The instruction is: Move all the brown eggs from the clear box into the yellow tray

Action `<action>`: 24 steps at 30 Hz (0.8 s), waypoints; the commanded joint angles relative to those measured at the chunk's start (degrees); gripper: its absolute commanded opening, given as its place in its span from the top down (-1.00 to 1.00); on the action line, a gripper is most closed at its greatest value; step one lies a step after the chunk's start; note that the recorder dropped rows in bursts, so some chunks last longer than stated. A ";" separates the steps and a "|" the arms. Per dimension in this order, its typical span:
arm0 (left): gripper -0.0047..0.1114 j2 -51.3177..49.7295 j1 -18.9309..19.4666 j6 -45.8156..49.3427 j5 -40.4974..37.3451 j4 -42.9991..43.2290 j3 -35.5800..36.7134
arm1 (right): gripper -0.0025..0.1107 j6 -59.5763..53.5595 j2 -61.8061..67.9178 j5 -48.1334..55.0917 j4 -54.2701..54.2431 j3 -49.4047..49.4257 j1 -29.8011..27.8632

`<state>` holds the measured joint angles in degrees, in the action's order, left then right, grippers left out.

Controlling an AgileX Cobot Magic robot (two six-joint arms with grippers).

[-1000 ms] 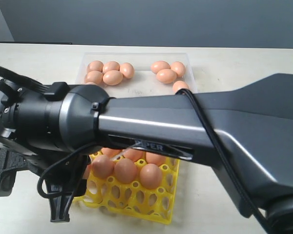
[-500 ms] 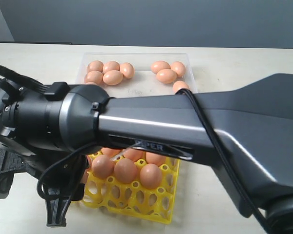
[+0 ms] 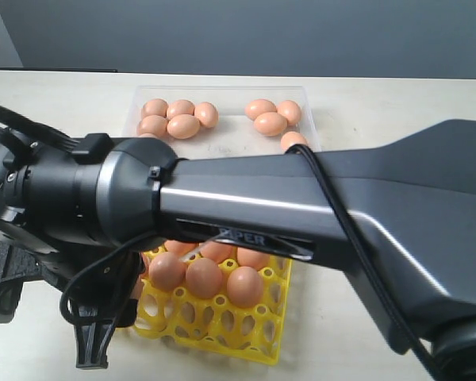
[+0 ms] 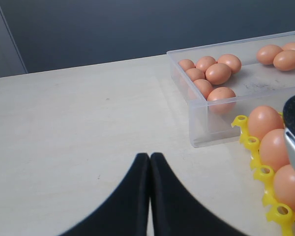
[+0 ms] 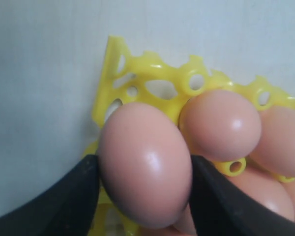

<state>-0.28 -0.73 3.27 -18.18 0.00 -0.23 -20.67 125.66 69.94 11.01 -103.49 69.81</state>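
Note:
In the right wrist view my right gripper (image 5: 143, 166) is shut on a brown egg (image 5: 145, 169), held between both black fingers over an outer edge of the yellow tray (image 5: 137, 86), beside an egg seated there (image 5: 220, 125). In the exterior view the tray (image 3: 222, 325) holds several eggs (image 3: 204, 276), and the right arm hides much of it. The clear box (image 3: 226, 139) behind it holds two clusters of brown eggs (image 3: 174, 117) (image 3: 271, 117). My left gripper (image 4: 150, 157) is shut and empty over bare table, short of the box (image 4: 201, 132).
The thick right arm (image 3: 301, 206) crosses the exterior view from right to left, hiding the box's near side and the tray's back rows. A part of the right gripper (image 3: 0, 286) sits at the left edge. The pale tabletop (image 4: 78, 123) lies left of the box.
The right gripper has barely moved at the tray's left side with the egg still in it. The eggs in the box and tray have not moved.

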 commanded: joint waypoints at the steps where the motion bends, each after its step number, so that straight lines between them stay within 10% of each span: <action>1: 0.91 0.28 -0.02 -0.03 0.49 0.00 0.23 | 0.01 -0.07 -0.17 0.02 0.24 -0.41 -0.13; 16: 0.91 0.28 -0.02 -0.03 0.49 0.00 0.23 | -0.27 5.43 -2.42 0.02 14.42 -0.98 -0.13; 24: 0.91 0.28 -0.02 -0.03 0.49 0.00 0.23 | -0.27 21.00 -3.15 -9.68 14.23 -4.19 -11.84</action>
<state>-0.28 -0.73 3.27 -18.18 0.00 -0.23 -6.20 123.04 63.96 24.67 -106.14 61.93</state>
